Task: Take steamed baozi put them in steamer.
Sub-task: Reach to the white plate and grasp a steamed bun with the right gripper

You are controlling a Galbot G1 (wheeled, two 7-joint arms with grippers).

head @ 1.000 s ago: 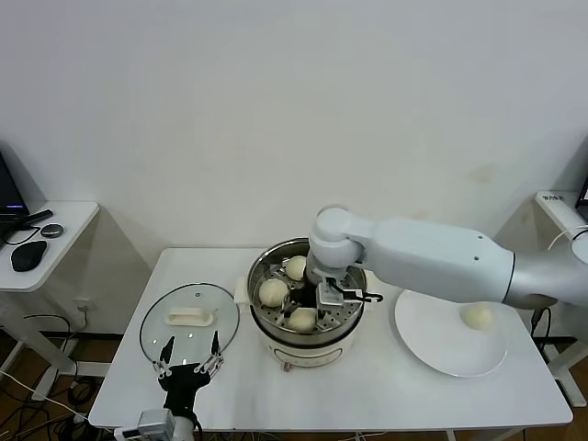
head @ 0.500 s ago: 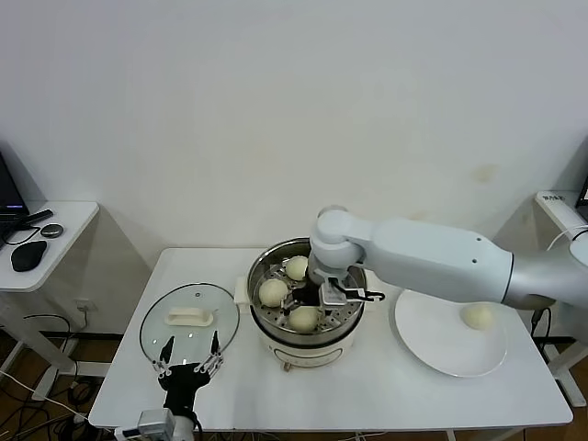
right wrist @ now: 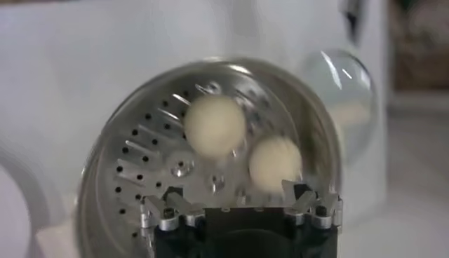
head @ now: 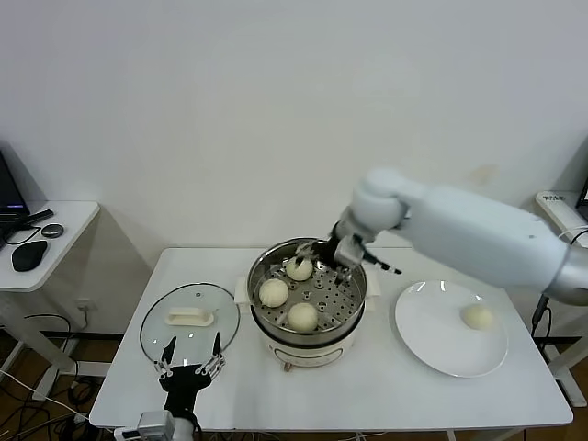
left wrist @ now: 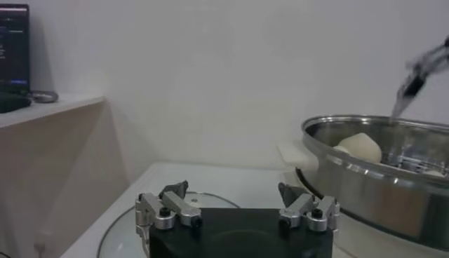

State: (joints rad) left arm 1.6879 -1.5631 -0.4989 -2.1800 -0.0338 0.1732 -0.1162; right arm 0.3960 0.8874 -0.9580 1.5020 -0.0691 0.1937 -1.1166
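The right arm reaches in from the right, its forearm slanting down to the far rim of the steamer (head: 308, 299). Its right pincer (head: 336, 254) hangs there spread wide, holding nothing. Three steamed baozi (head: 303, 316) lie on the perforated tray; a fourth baozi (head: 476, 317) sits on the white plate (head: 432, 344). The left pincer (head: 189, 356) waits spread at the desk's (head: 386, 390) near-left edge by the glass lid (head: 188, 317). The right wrist view shows only two buns (right wrist: 215, 124).
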